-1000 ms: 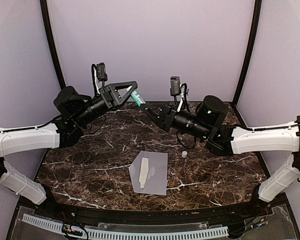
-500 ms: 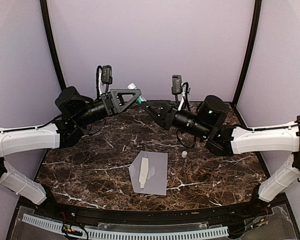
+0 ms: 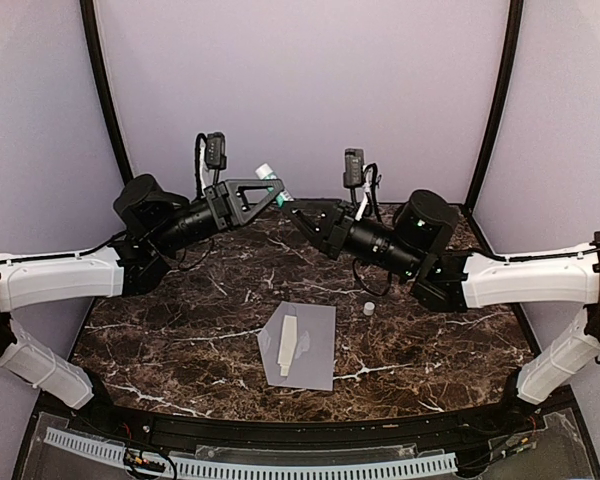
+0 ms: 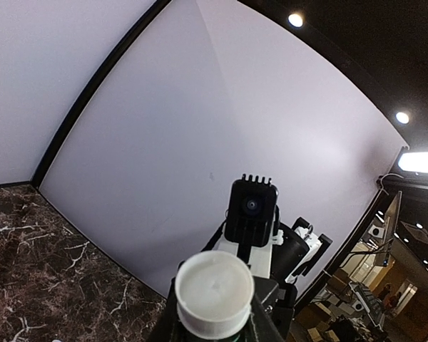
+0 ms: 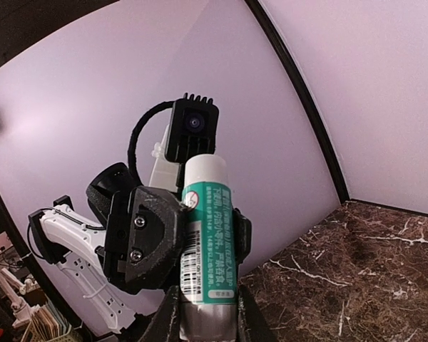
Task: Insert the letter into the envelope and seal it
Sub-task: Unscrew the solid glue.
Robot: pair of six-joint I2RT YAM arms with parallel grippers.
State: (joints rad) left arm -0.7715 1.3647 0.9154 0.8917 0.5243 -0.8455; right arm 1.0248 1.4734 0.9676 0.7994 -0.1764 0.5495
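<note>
Your left jaws clamp the glue stick (image 5: 205,235) mid-barrel, its long axis running into your right jaws; those flank its end, pinching or not I cannot tell; the envelope (image 3: 318,350) lies flat on the counter (image 3: 180,330) below, between the 2 arms.

Lavender walls (image 3: 300,80), dark marble table (image 3: 180,340).

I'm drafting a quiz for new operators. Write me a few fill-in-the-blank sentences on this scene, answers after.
The left gripper is shut on a ___ held above the table.
The envelope lies with its triangular flap ___.
In the top view, a small white cap sits just ___ of the envelope.
The folded ___ lies on the envelope, not yet inside.
Missing words: glue stick; open; right; letter.
</note>
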